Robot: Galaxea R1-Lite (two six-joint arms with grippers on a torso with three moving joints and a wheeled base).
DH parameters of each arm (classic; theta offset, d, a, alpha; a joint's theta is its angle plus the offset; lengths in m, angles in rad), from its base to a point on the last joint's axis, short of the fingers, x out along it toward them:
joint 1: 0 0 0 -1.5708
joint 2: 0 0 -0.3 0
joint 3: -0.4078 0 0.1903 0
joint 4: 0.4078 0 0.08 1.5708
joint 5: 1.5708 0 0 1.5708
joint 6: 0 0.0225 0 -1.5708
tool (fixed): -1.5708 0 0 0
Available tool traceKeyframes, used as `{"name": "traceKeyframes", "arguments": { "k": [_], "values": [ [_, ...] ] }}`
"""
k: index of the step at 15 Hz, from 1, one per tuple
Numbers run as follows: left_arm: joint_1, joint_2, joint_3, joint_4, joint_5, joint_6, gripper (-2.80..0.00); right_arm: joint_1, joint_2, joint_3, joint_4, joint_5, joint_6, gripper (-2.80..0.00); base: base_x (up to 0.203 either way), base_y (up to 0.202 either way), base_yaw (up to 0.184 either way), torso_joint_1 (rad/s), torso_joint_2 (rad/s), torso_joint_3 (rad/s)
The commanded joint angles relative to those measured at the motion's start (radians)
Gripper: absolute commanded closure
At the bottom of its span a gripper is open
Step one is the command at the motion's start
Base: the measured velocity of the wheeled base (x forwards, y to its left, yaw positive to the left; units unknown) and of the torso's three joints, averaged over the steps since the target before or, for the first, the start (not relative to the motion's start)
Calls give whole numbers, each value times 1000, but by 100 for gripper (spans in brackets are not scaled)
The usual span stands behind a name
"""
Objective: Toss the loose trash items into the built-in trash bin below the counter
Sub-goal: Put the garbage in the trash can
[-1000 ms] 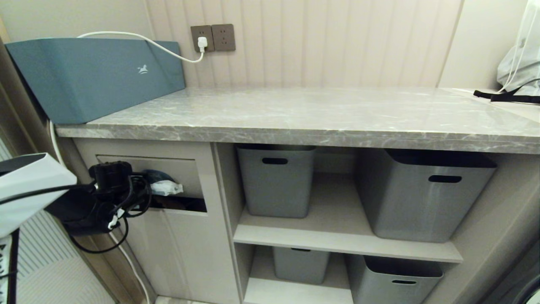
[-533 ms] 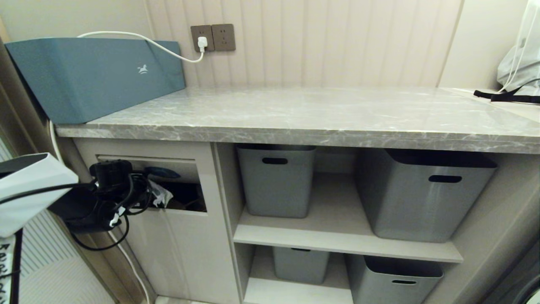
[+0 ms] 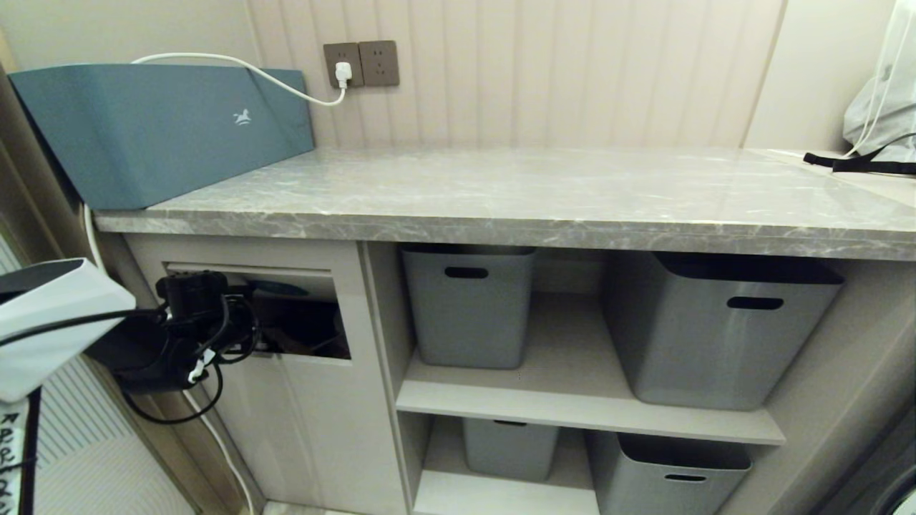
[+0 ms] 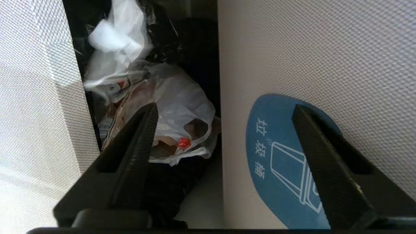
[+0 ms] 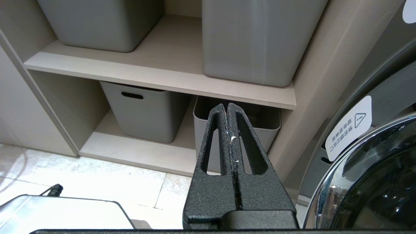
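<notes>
Binned wrappers (image 4: 156,107): left wrist view only.

Home laundry nook: washing machine (image 5: 373,182), storage tubs (image 3: 469,307) (shelved).

The counter (image 3: 544,187) is a grey marble-look slab with white veining and a soft sheen, above the built-in trash bin (image 4: 325,52), whose beige front and flap show a fine woven-grain, matt texture and carry a smooth blue sticker (image 4: 286,162). Inside lie thin, crinkled, translucent white plastic bags (image 4: 182,97) and crumpled paper-like scraps. The left gripper (image 4: 224,123) has black fingers (image 4: 143,136) with a ridged, matt face, the right gripper (image 5: 230,130) a pebbled black finish, and the grey tubs (image 3: 469,307) look like smooth matt plastic.
</notes>
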Motion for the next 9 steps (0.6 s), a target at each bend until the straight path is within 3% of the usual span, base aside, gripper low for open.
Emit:
{"name": "traceKeyframes", "arguments": {
  "k": [1,4,9],
  "values": [
    [0,-8,4,-5,4,-8,-280,0,1,0,1,0,-2,0,0,0,0,0,0,0],
    [8,-38,71,-6,45,-7,-280,0,1,-1,1,1,4,0,0,0,0,0,0,0],
    [11,-220,195,-16,60,-16,-280,0,1,-3,3,4,2,0,0,0,0,0,0,0]
  ]
}}
